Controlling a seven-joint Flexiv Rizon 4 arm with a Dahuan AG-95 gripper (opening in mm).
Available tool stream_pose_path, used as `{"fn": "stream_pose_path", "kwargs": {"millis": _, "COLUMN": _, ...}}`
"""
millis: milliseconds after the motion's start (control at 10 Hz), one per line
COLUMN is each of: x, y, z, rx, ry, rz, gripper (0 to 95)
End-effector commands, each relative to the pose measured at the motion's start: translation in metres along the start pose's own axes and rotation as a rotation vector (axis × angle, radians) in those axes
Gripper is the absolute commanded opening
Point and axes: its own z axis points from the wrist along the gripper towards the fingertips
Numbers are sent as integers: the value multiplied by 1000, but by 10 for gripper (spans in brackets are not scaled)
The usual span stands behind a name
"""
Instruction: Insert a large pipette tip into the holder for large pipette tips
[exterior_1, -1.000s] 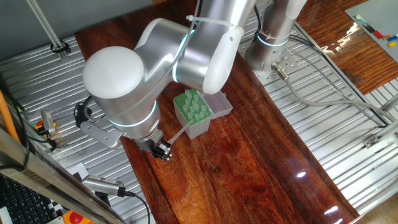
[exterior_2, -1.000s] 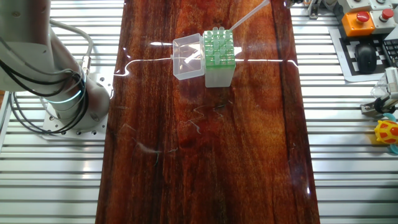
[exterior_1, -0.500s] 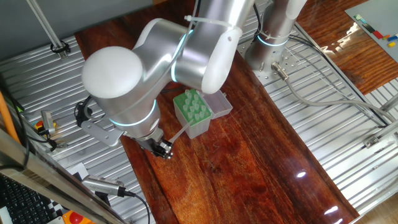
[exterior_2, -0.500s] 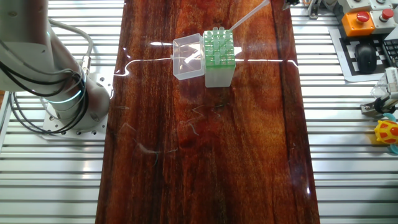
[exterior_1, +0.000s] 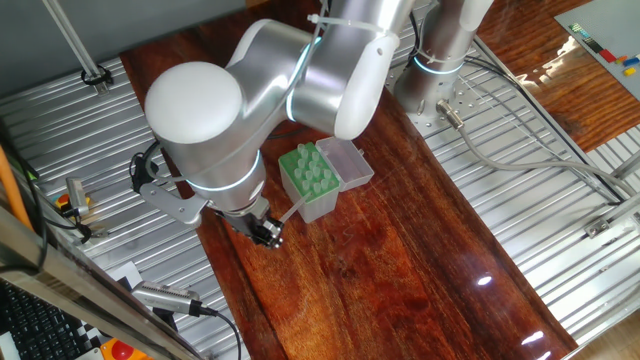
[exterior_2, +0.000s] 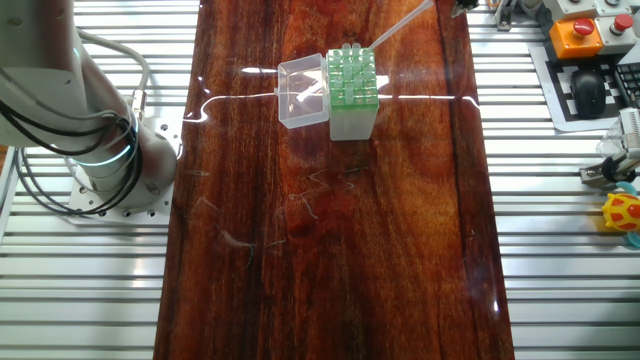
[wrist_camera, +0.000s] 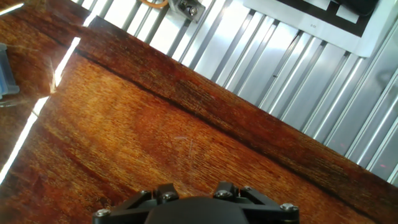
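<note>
The black two-finger claw (exterior_1: 265, 232) is not gripping the wide end of the thin, tapered, translucent whitish pipette tip (exterior_1: 288, 212), slanting toward the small green-topped plastic holder box (exterior_1: 310, 180) on the dark wooden surface (exterior_1: 400, 270). Its narrow point is resting at the edge of the box's green top; so steeply tilted, it would likely miss or jam against a hole.
</note>
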Motion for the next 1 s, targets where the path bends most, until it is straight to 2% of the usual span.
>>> {"fn": "stream_pose_path", "kwargs": {"millis": 100, "x": 7, "y": 5, "z": 4, "rx": 3, "ry": -5, "rz": 8, "gripper": 380}}
{"fn": "stream_pose_path", "kwargs": {"millis": 500, "x": 19, "y": 12, "z": 9, "rx": 7, "ry": -9, "rz": 16, "gripper": 380}}
{"fn": "stream_pose_path", "kwargs": {"millis": 1000, "x": 20, "y": 13, "z": 9, "rx": 10, "ry": -11, "rz": 20, "gripper": 380}}
